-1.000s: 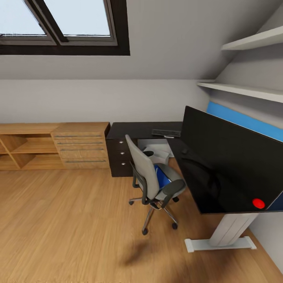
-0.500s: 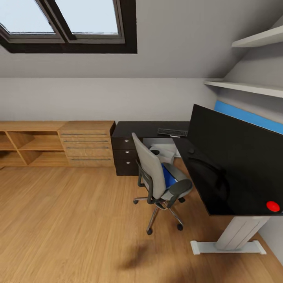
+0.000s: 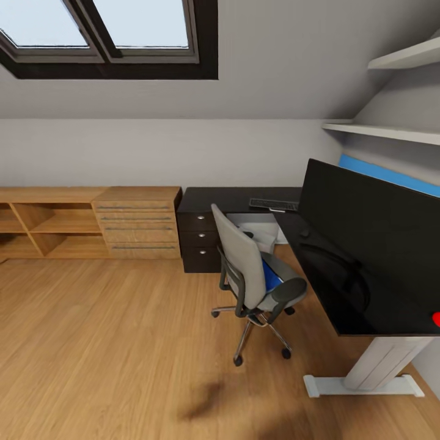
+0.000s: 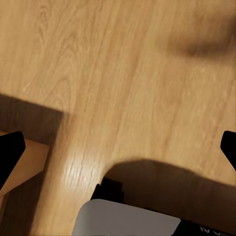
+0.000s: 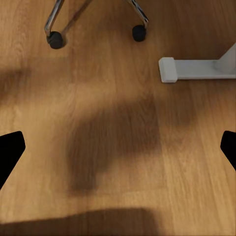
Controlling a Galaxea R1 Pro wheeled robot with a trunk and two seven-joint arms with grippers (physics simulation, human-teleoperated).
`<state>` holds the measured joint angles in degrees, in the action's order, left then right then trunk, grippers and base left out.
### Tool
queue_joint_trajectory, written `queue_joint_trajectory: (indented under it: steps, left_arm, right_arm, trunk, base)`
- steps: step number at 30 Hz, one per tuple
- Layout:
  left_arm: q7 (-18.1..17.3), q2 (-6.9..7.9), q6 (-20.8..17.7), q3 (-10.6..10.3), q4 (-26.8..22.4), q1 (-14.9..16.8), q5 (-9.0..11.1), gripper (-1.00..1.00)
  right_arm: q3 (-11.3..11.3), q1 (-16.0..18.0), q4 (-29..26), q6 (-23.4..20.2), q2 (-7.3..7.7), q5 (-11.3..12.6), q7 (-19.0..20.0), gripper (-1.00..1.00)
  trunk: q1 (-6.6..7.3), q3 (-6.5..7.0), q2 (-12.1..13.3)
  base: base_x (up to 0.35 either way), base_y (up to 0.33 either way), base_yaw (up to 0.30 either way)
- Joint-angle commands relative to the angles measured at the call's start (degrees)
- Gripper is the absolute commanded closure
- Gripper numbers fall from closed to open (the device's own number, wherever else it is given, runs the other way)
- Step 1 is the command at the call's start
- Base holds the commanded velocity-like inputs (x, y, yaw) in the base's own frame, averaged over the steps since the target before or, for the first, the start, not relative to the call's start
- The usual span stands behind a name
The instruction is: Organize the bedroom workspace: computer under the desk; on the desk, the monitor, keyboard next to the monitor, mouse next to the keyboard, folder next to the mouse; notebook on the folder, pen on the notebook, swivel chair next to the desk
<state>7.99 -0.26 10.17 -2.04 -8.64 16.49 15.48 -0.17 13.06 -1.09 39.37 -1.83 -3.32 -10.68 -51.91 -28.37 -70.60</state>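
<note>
Item: folder [image 3: 269, 273], on swivel chair [image 3: 253, 278] seat beside bench [image 3: 330, 269]. My left claw [image 4: 118, 147] and right claw [image 5: 118, 147]: spread apart, empty, over floor. Risk: reaching in may roll the chair away.

I can read no words, brand names, numbers or signs anywhere in my views. At one edge of my left wrist view, a black part of my own body beside a pale grey panel [image 4: 128, 221] carries a few tiny pale marks, but they are too small and cut off for me to make out as letters.
</note>
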Motion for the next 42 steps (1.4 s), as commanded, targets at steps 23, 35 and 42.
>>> queue_joint_trajectory:
  steps: [23,35,42]
  left_arm:
    - [0.17,-0.01,1.99,-0.24,0.02,0.03,0.29,-1.0]
    - [-0.06,-0.09,7.35,-0.28,0.11,0.03,0.22,-1.0]
    - [0.01,-0.53,7.6,-0.33,0.04,0.03,0.14,-1.0]
  right_arm:
    - [-0.01,0.04,0.04,0.09,-0.04,-0.37,-0.39,-1.0]
    - [0.12,0.04,0.04,-0.09,-0.33,-0.53,-0.32,-1.0]
    - [0.08,0.04,0.01,0.02,-0.23,-0.43,-0.39,-1.0]
  trunk:
    - [-5.06,-3.91,-9.27]
    - [-7.69,-6.06,-14.08]
    - [-9.23,-7.32,-16.89]
  base:
    - [0.0,0.001,-0.067]
    - [0.0,0.0,0.0]
    - [0.0,0.0,0.0]
